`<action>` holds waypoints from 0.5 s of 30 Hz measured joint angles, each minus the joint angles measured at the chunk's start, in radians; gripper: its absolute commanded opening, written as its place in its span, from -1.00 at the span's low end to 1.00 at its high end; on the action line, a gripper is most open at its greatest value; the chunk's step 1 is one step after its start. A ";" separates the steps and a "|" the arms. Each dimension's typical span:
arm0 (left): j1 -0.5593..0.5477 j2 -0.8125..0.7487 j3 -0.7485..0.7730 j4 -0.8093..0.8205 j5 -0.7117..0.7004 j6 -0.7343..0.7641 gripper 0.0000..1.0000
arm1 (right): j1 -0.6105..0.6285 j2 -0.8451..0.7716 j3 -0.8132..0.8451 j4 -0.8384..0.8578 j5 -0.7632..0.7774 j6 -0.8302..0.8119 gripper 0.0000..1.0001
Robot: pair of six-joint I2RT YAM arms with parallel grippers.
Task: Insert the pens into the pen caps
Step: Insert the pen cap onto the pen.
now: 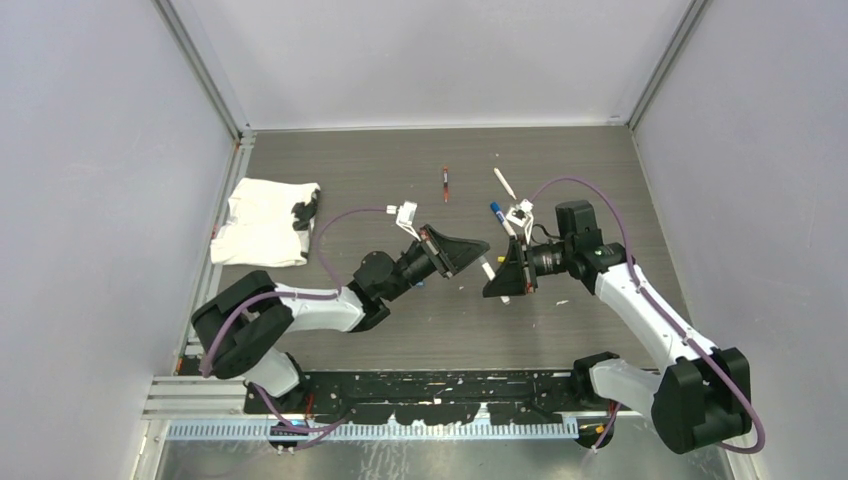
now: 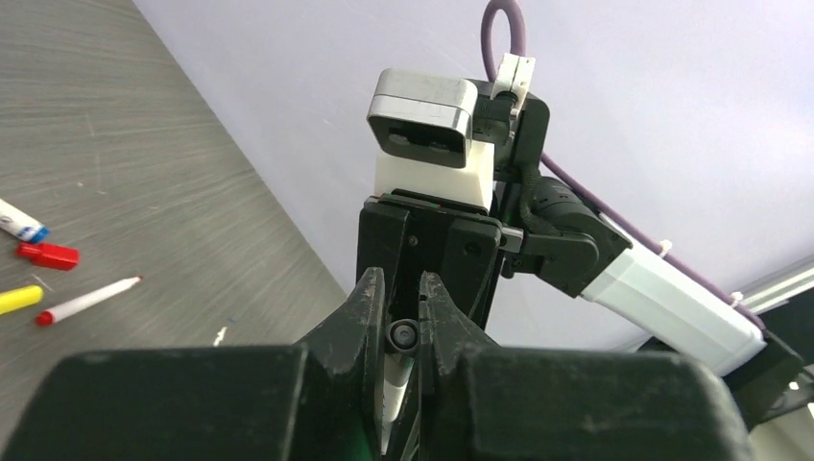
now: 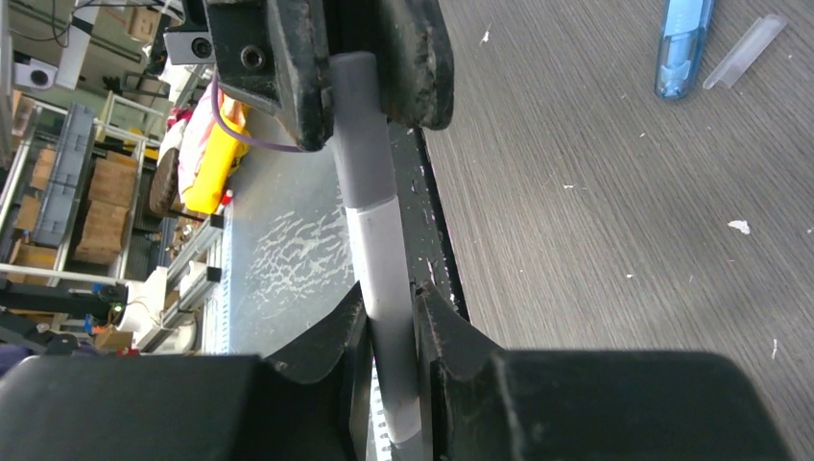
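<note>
A white-barrelled pen point(image 3: 382, 259) with a grey pen cap point(image 3: 357, 125) on its end spans the gap between my two grippers above the table. My right gripper point(image 3: 389, 309) is shut on the white barrel. My left gripper point(image 2: 401, 288) is shut on the cap, whose dark round end point(image 2: 401, 333) shows between the jaws. From above, the left gripper point(image 1: 480, 252) and right gripper point(image 1: 499, 280) face each other closely at mid table. Beyond them lie a red pen point(image 1: 445, 183), a white pen point(image 1: 505, 183) and a blue-tipped pen point(image 1: 497, 213).
A white cloth point(image 1: 263, 222) lies at the back left with a dark piece point(image 1: 304, 212) on its edge. The left wrist view shows a red cap point(image 2: 48, 254), a yellow piece point(image 2: 19, 300) and a red-tipped pen point(image 2: 88, 299). A pale tube point(image 3: 744, 53) lies next to the blue pen point(image 3: 683, 43).
</note>
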 measured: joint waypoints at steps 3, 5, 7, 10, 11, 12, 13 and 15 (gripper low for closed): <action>0.000 0.016 -0.002 0.032 0.016 -0.039 -0.99 | -0.008 -0.013 0.000 -0.004 -0.015 -0.002 -0.98; 0.000 0.043 -0.002 0.064 0.032 -0.070 -0.99 | -0.015 -0.016 0.000 -0.003 -0.021 -0.002 -0.98; 0.000 0.076 -0.002 0.094 0.064 -0.106 -0.99 | -0.021 -0.017 0.000 -0.003 -0.026 -0.002 -0.98; -0.020 0.135 -0.006 0.130 0.116 -0.170 -0.99 | -0.029 -0.021 0.000 -0.002 -0.034 0.003 -0.98; -0.020 0.146 -0.010 0.152 0.121 -0.194 -0.99 | -0.030 -0.022 0.000 -0.013 -0.036 0.002 -0.98; -0.020 0.150 -0.014 0.166 0.124 -0.211 -0.99 | -0.030 -0.022 0.000 -0.014 -0.042 0.002 -0.98; -0.020 0.151 -0.019 0.178 0.126 -0.222 -0.99 | -0.030 -0.023 0.000 -0.015 -0.049 0.002 -0.98; -0.020 0.148 -0.034 0.193 0.132 -0.240 -0.99 | -0.030 -0.026 0.000 -0.014 -0.060 0.002 -0.99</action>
